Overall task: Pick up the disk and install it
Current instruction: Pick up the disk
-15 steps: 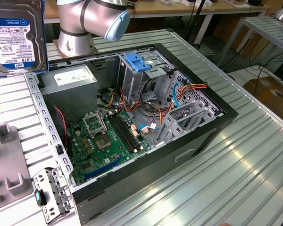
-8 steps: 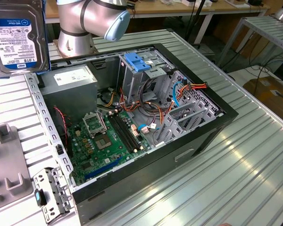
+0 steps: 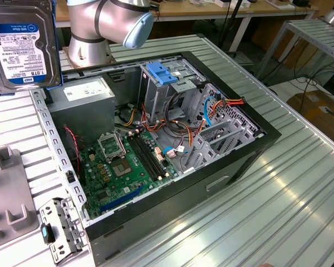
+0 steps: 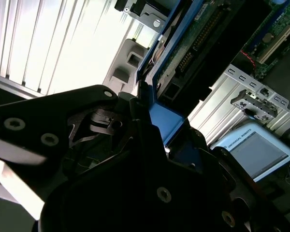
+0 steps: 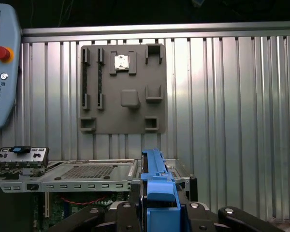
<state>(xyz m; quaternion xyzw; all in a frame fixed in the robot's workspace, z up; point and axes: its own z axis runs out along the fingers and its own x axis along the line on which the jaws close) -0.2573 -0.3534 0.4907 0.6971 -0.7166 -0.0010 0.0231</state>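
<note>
The disk [image 3: 23, 45], dark metal with a white-and-blue barcode label and blue side rails, hangs in the air at the exterior view's upper left, beside the open computer case [image 3: 267, 136]. In the first wrist view its blue rail [image 5: 157, 179] stands edge-on between the black jaws of my gripper [image 5: 159, 210], which is shut on it. The second wrist view shows the disk's green circuit-board underside [image 4: 198, 41] and blue rail running out from the gripper [image 4: 152, 121].
Inside the case sit a green motherboard [image 3: 128, 161], a grey cage with a blue top [image 3: 161, 75], a grey power-supply box [image 3: 86, 92] and loose cables. A grey parts holder [image 5: 123, 89] and a metal bracket [image 3: 58, 228] lie on the ribbed table. A teach pendant [image 5: 2, 63] lies nearby.
</note>
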